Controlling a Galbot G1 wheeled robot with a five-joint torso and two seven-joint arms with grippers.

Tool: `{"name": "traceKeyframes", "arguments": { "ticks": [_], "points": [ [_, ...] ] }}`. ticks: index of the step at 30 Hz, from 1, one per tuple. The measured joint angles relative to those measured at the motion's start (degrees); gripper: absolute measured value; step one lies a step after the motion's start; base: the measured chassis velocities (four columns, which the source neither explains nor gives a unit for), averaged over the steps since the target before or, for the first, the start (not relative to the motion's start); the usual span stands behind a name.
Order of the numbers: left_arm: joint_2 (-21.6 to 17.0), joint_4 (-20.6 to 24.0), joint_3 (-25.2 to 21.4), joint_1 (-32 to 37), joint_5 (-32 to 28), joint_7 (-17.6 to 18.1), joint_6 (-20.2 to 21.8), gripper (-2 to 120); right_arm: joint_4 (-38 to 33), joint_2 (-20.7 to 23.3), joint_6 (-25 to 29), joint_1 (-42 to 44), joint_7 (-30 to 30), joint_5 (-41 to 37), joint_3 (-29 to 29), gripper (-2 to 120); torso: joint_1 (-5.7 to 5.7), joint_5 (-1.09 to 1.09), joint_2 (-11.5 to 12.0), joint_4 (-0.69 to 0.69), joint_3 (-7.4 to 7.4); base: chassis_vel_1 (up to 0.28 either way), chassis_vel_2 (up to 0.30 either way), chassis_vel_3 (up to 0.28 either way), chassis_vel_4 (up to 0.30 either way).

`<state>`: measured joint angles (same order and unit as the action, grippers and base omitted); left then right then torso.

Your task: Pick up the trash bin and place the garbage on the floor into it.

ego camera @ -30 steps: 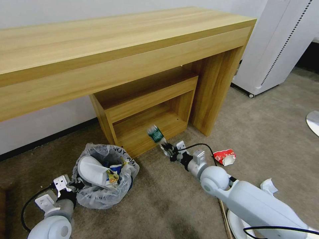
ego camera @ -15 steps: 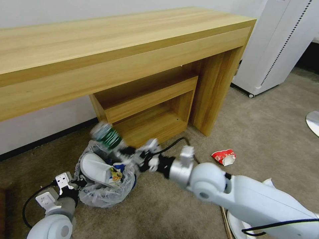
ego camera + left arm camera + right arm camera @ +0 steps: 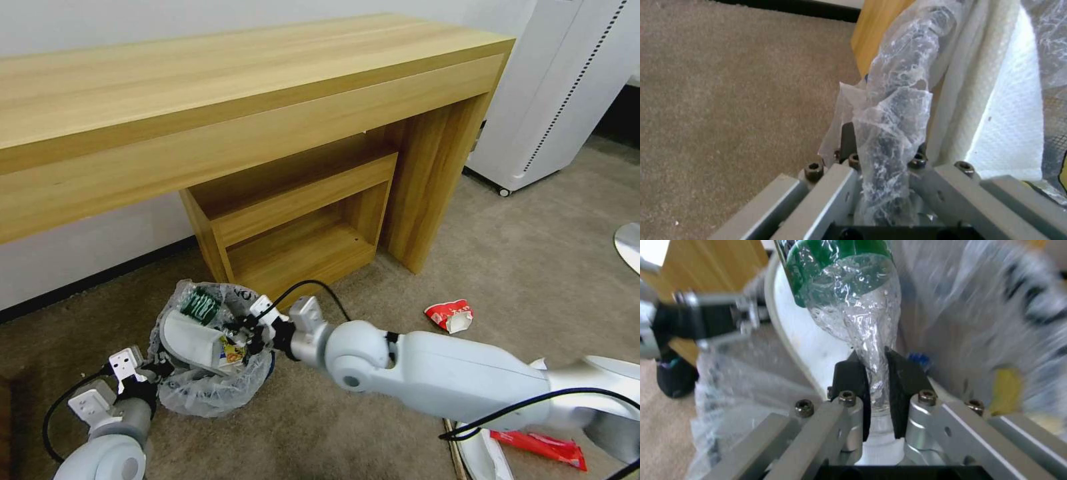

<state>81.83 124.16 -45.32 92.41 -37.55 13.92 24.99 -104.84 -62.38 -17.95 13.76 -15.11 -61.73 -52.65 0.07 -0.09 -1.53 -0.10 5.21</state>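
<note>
The trash bin (image 3: 200,390), lined with a clear bag, stands on the beige floor (image 3: 533,267) at the left. My left gripper (image 3: 152,371) is shut on its near rim (image 3: 889,133), pinching the bag. A white slipper (image 3: 190,340) and scraps lie inside. My right gripper (image 3: 241,330) hangs over the bin's mouth, shut on the neck of a clear bottle with a green label (image 3: 200,303); its black pads (image 3: 851,383) squeeze the bottle (image 3: 849,300). More garbage lies on the carpet: a red wrapper (image 3: 450,315) at the right and another (image 3: 547,447) near my base.
A wooden desk (image 3: 233,113) with a low open shelf (image 3: 300,233) stands right behind the bin. A white wheeled appliance (image 3: 553,100) is at the far right, and a round silver base (image 3: 630,243) sits at the right edge. A wooden stick (image 3: 453,443) lies by my base.
My right arm has swung left with the bottle, from in front of the shelf to over the bin's mouth. The left gripper has kept its hold on the rim.
</note>
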Motion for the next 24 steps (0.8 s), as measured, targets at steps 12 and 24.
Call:
{"name": "traceKeyframes", "arguments": {
  "ticks": [12,24],
  "points": [
    [0.14,-0.55,0.18,-0.08,0.09,-0.23,-0.54,1,2.54,-0.72,-0.68,1.37,-0.84,1.89,-0.83,23,0.00,0.01,-0.01,-0.01,0.00,0.000,0.000,0.000,0.000],
    [0.33,-1.00,0.29,-0.14,0.48,-0.41,-0.63,1,2.01,-0.79,0.50,2.82,-0.94,3.19,0.47,75,0.00,0.01,0.00,0.00,0.00,0.000,0.000,0.000,0.000]
  ]
}}
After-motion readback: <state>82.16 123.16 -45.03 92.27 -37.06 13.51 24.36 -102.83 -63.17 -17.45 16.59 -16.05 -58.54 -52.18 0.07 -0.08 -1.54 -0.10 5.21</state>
